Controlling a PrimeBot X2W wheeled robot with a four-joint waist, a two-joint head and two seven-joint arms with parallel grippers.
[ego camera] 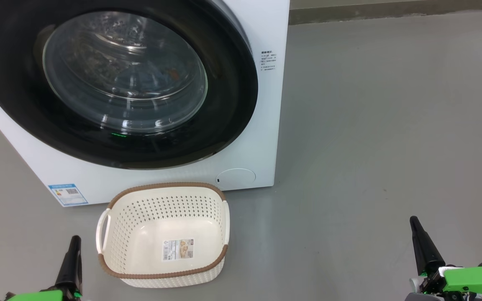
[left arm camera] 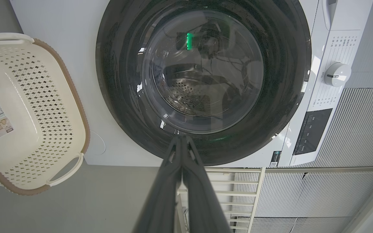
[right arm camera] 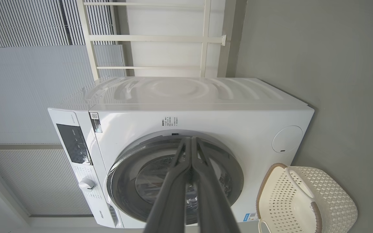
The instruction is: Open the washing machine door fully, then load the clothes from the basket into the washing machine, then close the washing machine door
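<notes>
- Head view: the washing machine [ego camera: 266, 125] has its washing machine door [ego camera: 228, 104] shut flush. Behind the door's window a blue patch with an orange fleck shows, likely the clothes [ego camera: 159, 79]. The basket [ego camera: 165, 184] stands just in front of the machine, holding nothing but its label [ego camera: 178, 249].
- Left wrist view: the left gripper [left arm camera: 182, 139], clenched on nothing, points at the door.
- Right wrist view: the right gripper [right arm camera: 191, 140], likewise clenched on nothing, faces the machine's front.
- All three steps look done.

Grey floor [ego camera: 370, 125], white railing [right arm camera: 151, 38], ribbed wall panels [left arm camera: 361, 129]
</notes>
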